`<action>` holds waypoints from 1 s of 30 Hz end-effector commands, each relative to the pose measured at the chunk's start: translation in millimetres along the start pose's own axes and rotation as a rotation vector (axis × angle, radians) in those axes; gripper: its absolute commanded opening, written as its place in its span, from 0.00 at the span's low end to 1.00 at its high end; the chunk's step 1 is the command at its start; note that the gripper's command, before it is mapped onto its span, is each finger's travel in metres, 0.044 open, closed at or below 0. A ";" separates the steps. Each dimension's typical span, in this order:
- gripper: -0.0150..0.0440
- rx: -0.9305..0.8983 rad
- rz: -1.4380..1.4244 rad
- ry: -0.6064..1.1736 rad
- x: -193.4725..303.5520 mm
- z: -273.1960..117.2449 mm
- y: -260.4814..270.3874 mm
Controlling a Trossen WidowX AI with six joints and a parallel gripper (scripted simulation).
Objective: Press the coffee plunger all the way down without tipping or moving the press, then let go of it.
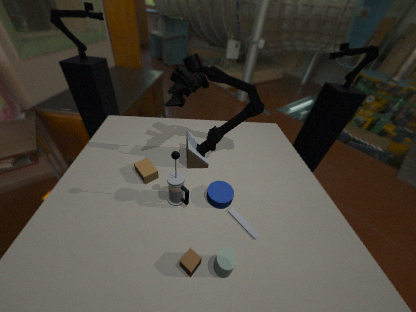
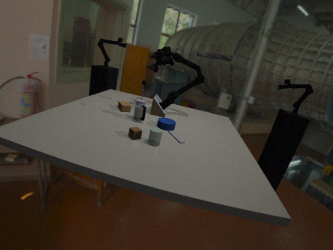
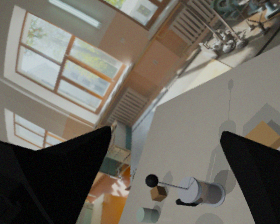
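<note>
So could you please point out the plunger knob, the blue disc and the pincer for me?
plunger knob [image 1: 175, 155], top view, on the black ball.
blue disc [image 1: 220, 193], top view, on its flat upper face.
pincer [image 1: 175, 97], top view, between its open fingertips.
</note>
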State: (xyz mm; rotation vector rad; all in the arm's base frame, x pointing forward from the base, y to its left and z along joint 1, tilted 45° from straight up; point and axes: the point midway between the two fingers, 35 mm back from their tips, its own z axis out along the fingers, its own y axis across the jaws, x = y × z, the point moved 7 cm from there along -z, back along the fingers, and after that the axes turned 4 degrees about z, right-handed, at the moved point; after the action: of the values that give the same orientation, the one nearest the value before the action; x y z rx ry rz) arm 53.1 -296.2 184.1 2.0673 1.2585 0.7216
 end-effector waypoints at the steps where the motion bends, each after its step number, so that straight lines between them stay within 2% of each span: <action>1: 1.00 -0.017 -0.470 0.191 37.5 44.9 32.6; 11: 1.00 -0.140 -1.121 0.447 105.9 94.8 64.3; 15: 1.00 -0.143 -1.131 0.451 110.9 97.3 57.3; 22: 1.00 -0.142 -1.131 0.450 132.8 106.3 12.9; 30: 1.00 -0.142 -1.131 0.450 134.3 108.9 11.8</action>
State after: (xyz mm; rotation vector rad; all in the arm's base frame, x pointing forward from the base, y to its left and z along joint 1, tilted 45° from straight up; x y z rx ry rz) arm 190.1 -204.9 142.0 0.7977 2.2008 0.6683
